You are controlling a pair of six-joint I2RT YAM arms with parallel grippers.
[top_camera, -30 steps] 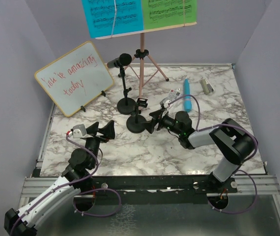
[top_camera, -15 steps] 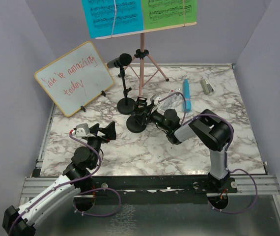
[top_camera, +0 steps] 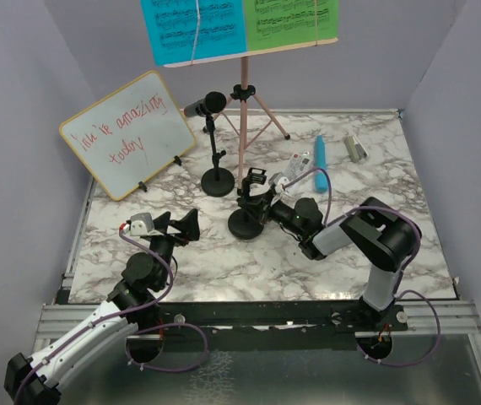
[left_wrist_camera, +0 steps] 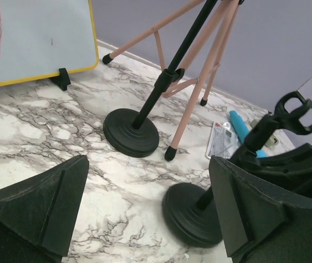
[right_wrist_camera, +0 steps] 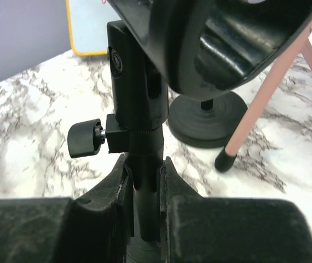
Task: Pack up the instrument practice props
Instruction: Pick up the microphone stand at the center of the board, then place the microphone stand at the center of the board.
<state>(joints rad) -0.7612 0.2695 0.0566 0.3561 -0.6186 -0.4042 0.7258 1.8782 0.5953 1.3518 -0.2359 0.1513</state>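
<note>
Empty round-based mic holder (top_camera: pixel 247 223) at table centre, its stem roughly vertical and pinched high by the right end effector (right_wrist_camera: pixel 143 189). The left end effector (top_camera: pixel 175 224), spread wide, lies well apart at near left.

Far centre crowded, near strip left open.
Passage through the far centre is blocked by the pink tripod (top_camera: pixel 242 126), far mic holder (top_camera: pixel 218 181) and near mic holder (top_camera: pixel 245 224); the far left is filled by the whiteboard (top_camera: pixel 127 133). Bare table (top_camera: pixel 224 261) is left near-centre.
</note>
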